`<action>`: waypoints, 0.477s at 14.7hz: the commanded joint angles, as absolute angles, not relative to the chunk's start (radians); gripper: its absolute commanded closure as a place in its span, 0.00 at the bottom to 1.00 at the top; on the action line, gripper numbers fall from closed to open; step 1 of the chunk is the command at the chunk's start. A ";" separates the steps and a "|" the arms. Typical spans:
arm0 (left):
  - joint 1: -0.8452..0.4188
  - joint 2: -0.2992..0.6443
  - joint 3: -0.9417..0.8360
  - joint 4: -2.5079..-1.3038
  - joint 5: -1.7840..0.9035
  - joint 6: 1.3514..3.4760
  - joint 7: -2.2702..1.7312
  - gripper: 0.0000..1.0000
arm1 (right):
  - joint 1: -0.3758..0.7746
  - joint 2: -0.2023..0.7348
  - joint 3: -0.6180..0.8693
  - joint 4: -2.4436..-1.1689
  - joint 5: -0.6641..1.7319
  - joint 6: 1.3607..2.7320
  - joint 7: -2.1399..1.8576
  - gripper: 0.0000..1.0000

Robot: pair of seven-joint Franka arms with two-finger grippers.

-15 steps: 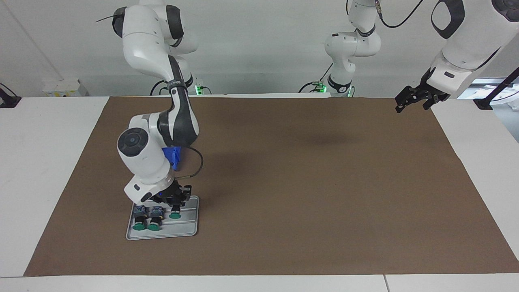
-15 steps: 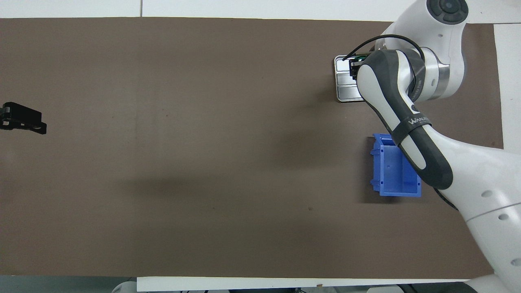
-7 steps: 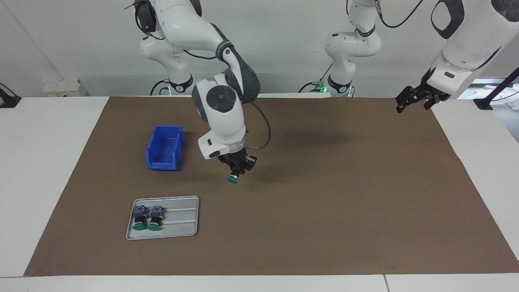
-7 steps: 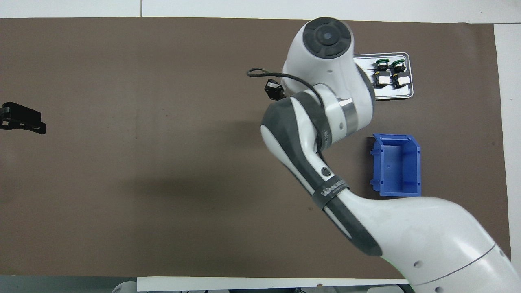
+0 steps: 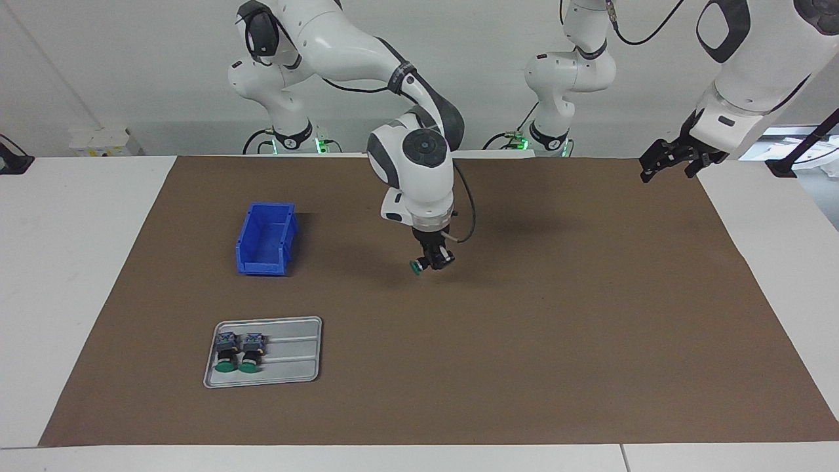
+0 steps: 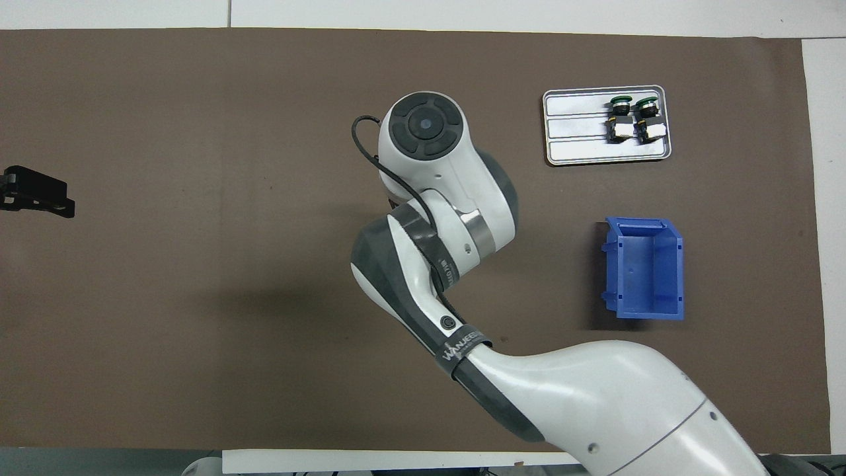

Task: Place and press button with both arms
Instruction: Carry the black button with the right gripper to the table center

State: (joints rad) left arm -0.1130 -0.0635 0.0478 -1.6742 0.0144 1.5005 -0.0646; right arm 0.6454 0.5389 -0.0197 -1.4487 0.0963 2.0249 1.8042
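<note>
One button [image 5: 417, 265] hangs clamped in the right gripper [image 5: 434, 257] over mid table [image 5: 524, 314], green cap sideways. Judged light, rigid, smooth-capped; best held by the boxy block. Two spares sit on the tray [image 5: 295, 367]. Left gripper [image 5: 665, 159] waits aloft, fingers wide open.

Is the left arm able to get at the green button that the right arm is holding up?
Probably yes. The left gripper waits over the mat's edge, and only bare brown mat lies between it and the green-capped button held by the right gripper.
</note>
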 commanded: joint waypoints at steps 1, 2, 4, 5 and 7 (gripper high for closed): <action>-0.115 -0.083 0.051 -1.697 0.032 1.511 -0.058 0.00 | 0.692 0.618 -0.021 -1.425 0.107 2.098 2.041 0.93; -0.112 -0.083 0.051 -1.695 0.032 1.514 -0.058 0.00 | 0.698 0.638 -0.020 -1.414 0.107 2.109 2.090 0.92; -0.110 -0.083 0.052 -1.697 0.032 1.508 -0.067 0.00 | 0.736 0.672 -0.020 -1.408 0.103 2.128 2.201 0.89; -0.109 -0.083 0.054 -1.697 0.032 1.508 -0.069 0.00 | 0.738 0.675 -0.020 -1.408 0.100 2.128 2.219 0.87; -0.107 -0.083 0.054 -1.697 0.032 1.514 -0.081 0.00 | 0.752 0.698 -0.020 -1.408 0.095 2.141 2.267 0.83</action>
State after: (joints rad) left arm -0.1106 -0.0635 0.0526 -1.6742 0.0149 1.5001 -0.0681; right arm 0.7471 0.6722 -0.0198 -1.4371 0.0962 2.1356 2.2150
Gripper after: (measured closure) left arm 0.000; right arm 0.595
